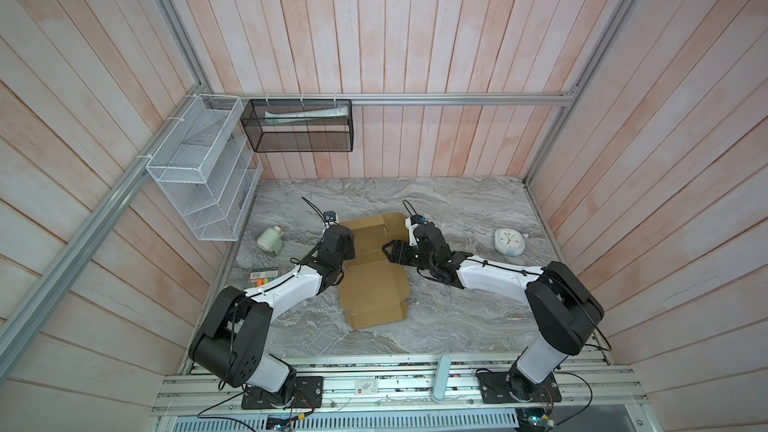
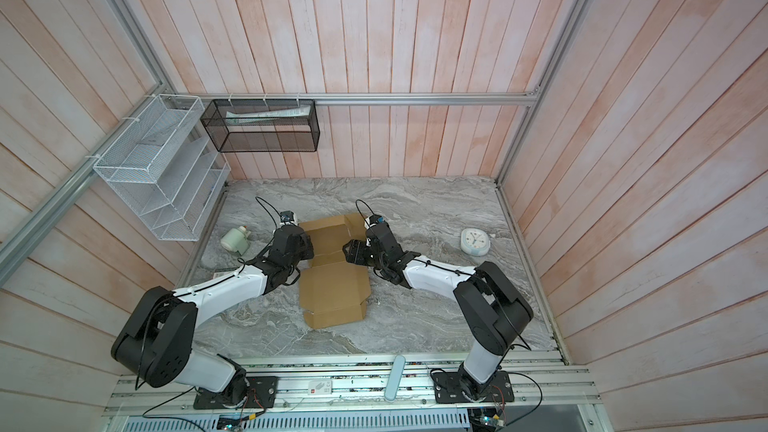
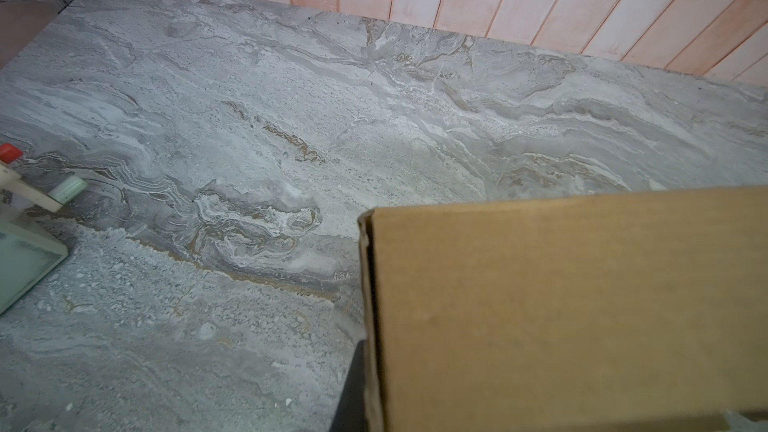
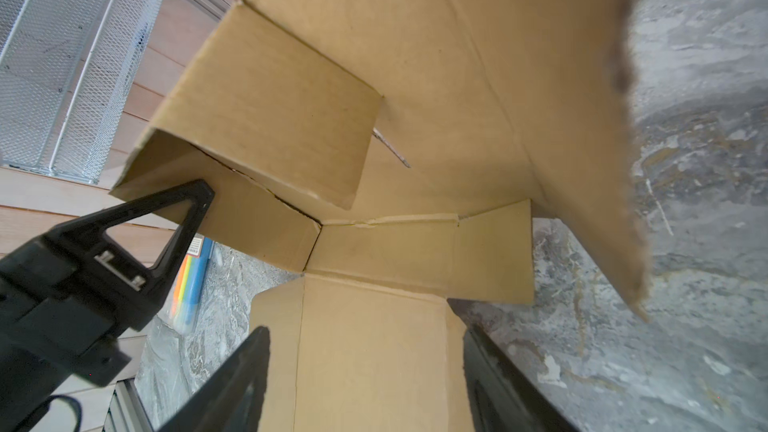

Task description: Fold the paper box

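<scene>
While the near half of the paper box (image 1: 374, 290) lies flat on the table (image 1: 469, 209), nothing presses it down, so a sideways shove may slide the whole sheet instead of bending a crease. Just beyond that half, above the box's middle strip (image 4: 386, 247), the right pincer (image 1: 387, 252) hangs released, jaws apart, grasping nothing. Dropped off the score line, it would dent the cardboard or snag the short flap (image 4: 494, 251) at the box's right.

At the box's left side the left pincer (image 4: 198, 199) is clenched, its tip against the outside of the raised left wall (image 4: 257, 226); whether cardboard sits between its jaws I cannot tell. That wall seems propped by this contact alone, and its upper part is bent inward but not seated. I judge it would fall flat if the tip eases off, or buckle under a harder push.

At the box's far right a tall panel (image 4: 561, 97) stands close beside the right arm; a swing of that arm could knock it down. The slit (image 4: 392, 147) in the box's floor is narrow, so a tab may well miss it.
</scene>
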